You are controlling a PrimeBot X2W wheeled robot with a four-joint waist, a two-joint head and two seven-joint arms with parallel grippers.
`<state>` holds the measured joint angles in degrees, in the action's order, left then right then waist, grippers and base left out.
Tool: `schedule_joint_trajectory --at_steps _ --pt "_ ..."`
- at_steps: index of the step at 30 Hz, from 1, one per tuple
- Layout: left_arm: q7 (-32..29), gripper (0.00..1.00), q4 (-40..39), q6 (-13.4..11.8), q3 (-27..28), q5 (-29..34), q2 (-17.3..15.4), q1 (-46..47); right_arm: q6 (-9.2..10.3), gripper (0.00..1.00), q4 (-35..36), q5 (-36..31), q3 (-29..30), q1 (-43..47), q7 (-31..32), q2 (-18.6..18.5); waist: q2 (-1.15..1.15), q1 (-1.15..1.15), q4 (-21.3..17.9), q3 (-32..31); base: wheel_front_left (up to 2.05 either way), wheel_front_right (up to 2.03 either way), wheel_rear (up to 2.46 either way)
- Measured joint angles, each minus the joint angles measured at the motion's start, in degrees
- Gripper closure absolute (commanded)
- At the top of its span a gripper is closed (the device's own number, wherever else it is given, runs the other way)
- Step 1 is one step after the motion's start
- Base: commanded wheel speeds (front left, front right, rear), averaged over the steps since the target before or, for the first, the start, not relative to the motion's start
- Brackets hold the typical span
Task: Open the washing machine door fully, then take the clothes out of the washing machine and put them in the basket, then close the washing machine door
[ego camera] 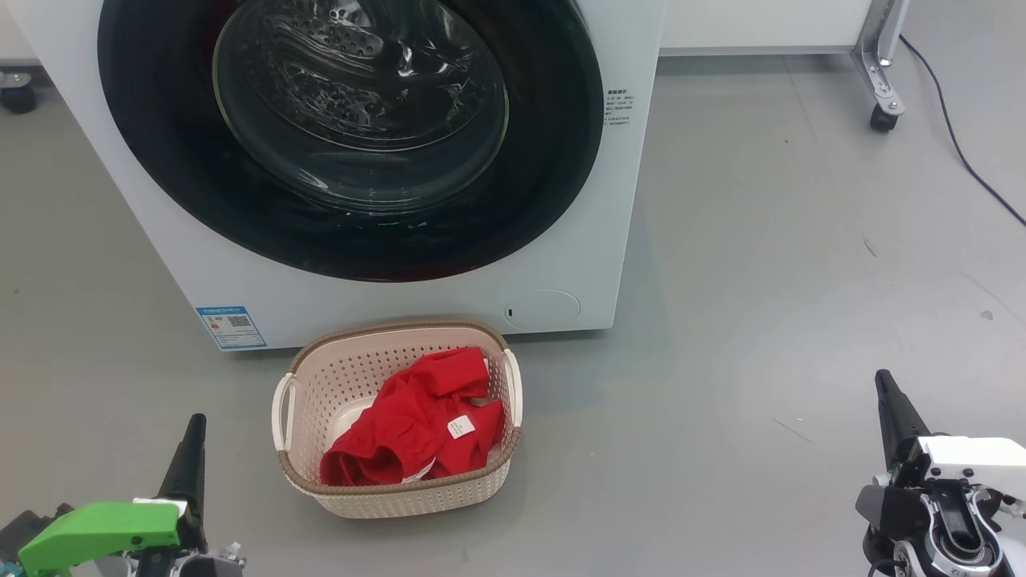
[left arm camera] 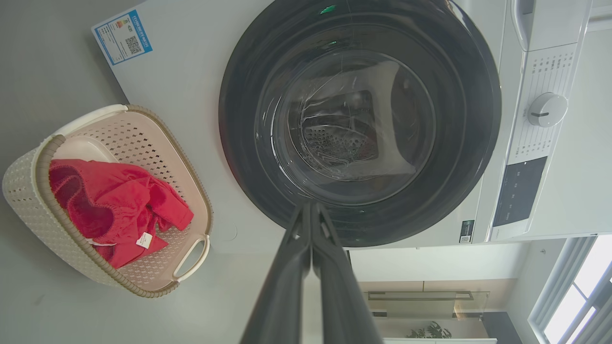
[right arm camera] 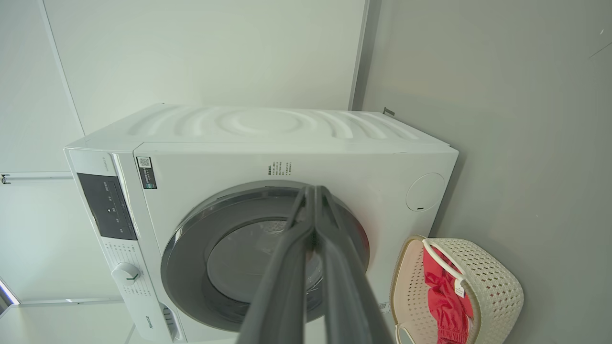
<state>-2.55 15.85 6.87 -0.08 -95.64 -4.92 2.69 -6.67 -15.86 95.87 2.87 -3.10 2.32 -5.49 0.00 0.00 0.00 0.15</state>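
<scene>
The white washing machine (ego camera: 401, 308) stands ahead with its round black-rimmed door (ego camera: 353, 136) shut flush against the front. On the floor in front of it sits the cream basket (ego camera: 401, 493), and the red clothes (ego camera: 417, 425) lie inside it. My left gripper (ego camera: 191, 449) is at the lower left, shut and empty, well short of the basket. At the lower right my right gripper (ego camera: 890, 405) is also shut with nothing in it. In the left wrist view the gripper (left arm camera: 311, 210) points at the door (left arm camera: 358, 119). The right wrist view shows the gripper (right arm camera: 313, 196), the door (right arm camera: 229, 258) and the basket (right arm camera: 497, 286).
Grey floor (ego camera: 761, 280) spreads to the right of the machine. A wheeled metal frame leg (ego camera: 882, 80) and a black cable (ego camera: 954, 136) are at the far right. A castor (ego camera: 18, 92) sits at the far left.
</scene>
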Motion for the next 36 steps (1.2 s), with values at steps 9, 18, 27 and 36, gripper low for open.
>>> schedule_joint_trajectory --at_steps 9,18,27,36 --pt "-0.2 1.0 0.0 0.0 0.0 0.0 0.0 0.0 -0.3 1.0 -0.1 0.0 0.1 0.0 0.2 0.0 0.0 0.0 0.0 0.0 0.0 0.0 0.0" --pt "-0.2 1.0 0.1 0.0 0.1 0.0 0.0 0.0 -0.3 1.0 -0.2 0.0 0.1 0.0 0.3 0.0 0.0 0.0 0.0 0.0 0.0 0.0 0.0" --pt "-0.2 1.0 0.1 0.0 0.1 0.0 0.0 0.0 -0.3 1.0 -0.2 0.0 0.2 0.0 0.4 0.1 0.0 0.0 0.0 0.0 0.0 0.0 0.0" --pt "-0.3 1.0 0.1 0.0 0.2 0.0 0.0 0.0 -0.3 1.0 -0.2 0.0 0.3 0.0 0.4 0.1 0.0 0.0 0.0 0.0 0.0 0.0 0.0"
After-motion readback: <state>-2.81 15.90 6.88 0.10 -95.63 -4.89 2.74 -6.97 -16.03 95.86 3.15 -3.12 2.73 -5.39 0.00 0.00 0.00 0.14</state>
